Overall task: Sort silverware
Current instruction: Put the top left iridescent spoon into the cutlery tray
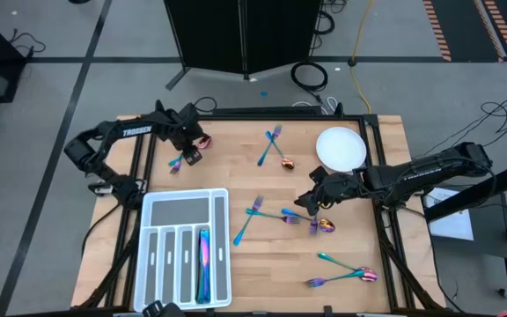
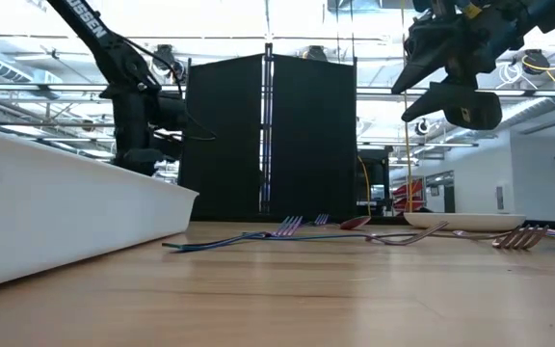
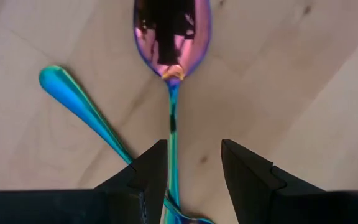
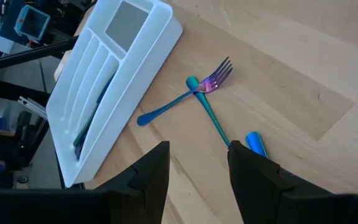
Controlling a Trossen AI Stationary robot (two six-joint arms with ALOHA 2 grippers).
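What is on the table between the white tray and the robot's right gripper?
In the high view, crossed forks lie between the tray and the right gripper.

Spoon (image 3: 171, 37) bowl cut off by left wrist frame edge; its handle end hidden behind fingers (image 3: 148, 171). Tray (image 2: 56, 207) cropped in low view. Tray contents (image 1: 204, 255) too small to identify.

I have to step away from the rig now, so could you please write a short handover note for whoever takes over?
Left gripper: open, low over a spoon at the table's far left, its handle between the fingers.
Right gripper: open, empty, above the middle pieces.
Done: a few pieces lie in the tray.
Left: forks and spoons scattered mid-table, near the plate and at the near right.
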